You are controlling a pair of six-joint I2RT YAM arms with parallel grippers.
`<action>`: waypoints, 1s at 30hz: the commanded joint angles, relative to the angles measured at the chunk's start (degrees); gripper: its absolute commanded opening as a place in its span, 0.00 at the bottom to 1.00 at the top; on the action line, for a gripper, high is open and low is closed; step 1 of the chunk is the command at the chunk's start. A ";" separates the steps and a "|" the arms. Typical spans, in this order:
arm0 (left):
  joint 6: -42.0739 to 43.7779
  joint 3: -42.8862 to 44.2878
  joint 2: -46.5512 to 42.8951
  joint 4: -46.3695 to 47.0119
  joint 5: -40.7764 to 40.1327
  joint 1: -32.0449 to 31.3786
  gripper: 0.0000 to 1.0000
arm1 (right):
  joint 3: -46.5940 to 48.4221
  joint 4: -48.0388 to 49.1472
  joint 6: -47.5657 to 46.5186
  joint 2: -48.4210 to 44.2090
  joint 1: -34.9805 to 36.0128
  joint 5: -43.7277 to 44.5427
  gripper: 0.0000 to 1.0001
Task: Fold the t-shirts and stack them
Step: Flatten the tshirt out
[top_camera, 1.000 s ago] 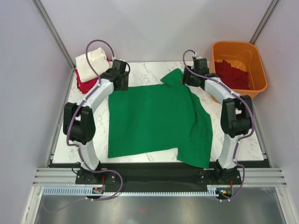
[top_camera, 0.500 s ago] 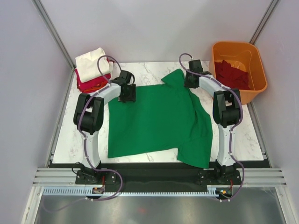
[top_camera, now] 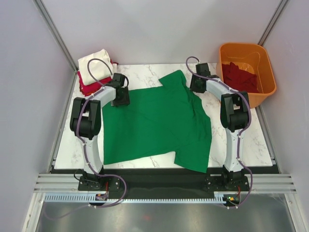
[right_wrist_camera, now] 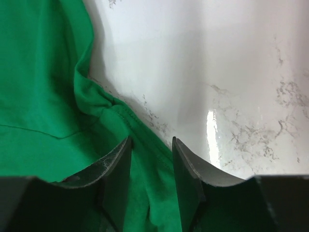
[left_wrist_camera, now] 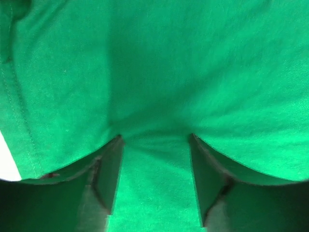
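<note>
Top external view: the green t-shirt (top_camera: 154,121) is lying spread flat across the marble table (top_camera: 256,140), with a gripper working at each far corner.
At far left, a cream-white t-shirt (top_camera: 96,65) is sitting folded on a red t-shirt (top_camera: 87,87). The left gripper (left_wrist_camera: 155,137) is pressing its dark, wide-apart fingertips into the smooth green knit, which is puckering between them, nothing pinched. The right gripper (right_wrist_camera: 151,139) is standing partly open astride the shirt's rumpled, stitched hem, not clamping it. At far right, dark maroon t-shirts (top_camera: 239,75) are lying crumpled in the rigid orange tub (top_camera: 263,58).

A robotics lab cell — grey panel walls (top_camera: 159,29), aluminium rails (top_camera: 164,183).
</note>
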 commanded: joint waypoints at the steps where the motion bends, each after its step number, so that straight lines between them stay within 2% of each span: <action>1: 0.86 0.05 -1.50 -5.40 -5.07 -1.93 0.69 | -0.28 2.48 1.30 -0.96 -0.11 -3.93 0.47; 5: 1.31 1.55 -3.95 -6.39 -6.04 -4.31 0.75 | -0.11 3.98 1.48 -0.26 -0.02 -5.26 0.47; 7: 0.60 1.64 -8.17 -7.19 -4.89 -4.75 0.77 | -1.94 5.29 1.39 0.36 0.07 -7.80 0.37; 9: 0.60 1.55 -10.62 -7.45 -4.37 -5.27 0.77 | -4.75 7.05 1.39 -1.56 0.68 -7.28 0.33; 10: 0.69 1.81 -11.34 -7.54 -4.19 -5.28 0.77 | -5.72 9.06 1.22 -2.27 0.86 -6.93 0.26; 12: 0.69 2.07 -12.74 -8.15 -3.67 -5.54 0.77 | -6.52 10.04 0.69 -3.07 1.56 -5.96 0.24; 16: 0.60 1.90 -16.70 -9.03 -2.43 -6.15 0.77 | -2.93 6.02 -1.32 0.86 2.00 -2.45 0.22; 19: 0.95 0.94 -20.12 -9.65 -1.82 -6.51 0.77 | -1.43 3.81 -2.64 3.16 2.18 4.21 0.19; 20: 1.13 0.58 -21.87 -9.82 -1.82 -6.59 0.77 | -1.16 3.20 -4.04 3.60 2.52 10.50 0.18; 21: 1.13 -0.12 -22.67 -9.82 -1.82 -6.68 0.77 | 0.93 -0.20 -2.49 4.74 2.35 12.74 0.11; 22: 1.13 -0.64 -23.38 -9.82 -1.82 -6.77 0.77 | 1.91 -1.37 -2.74 5.01 2.18 14.07 0.10; 23: 1.13 -1.00 -24.95 -9.82 -1.82 -6.77 0.77 | 2.79 -2.51 -3.00 5.01 2.35 20.95 0.09; 26: 1.13 -2.93 -26.54 -9.82 -1.82 -6.86 0.77 | 1.83 -3.48 -2.74 3.61 2.44 28.11 0.11; 29: 1.13 -4.34 -27.16 -9.82 -1.82 -6.86 0.77 | 0.34 -4.98 -1.25 2.56 1.56 29.28 0.16; 30: 1.13 -4.52 -26.64 -9.82 -1.82 -6.86 0.77 | -0.28 -5.07 -1.07 1.86 1.39 28.85 0.23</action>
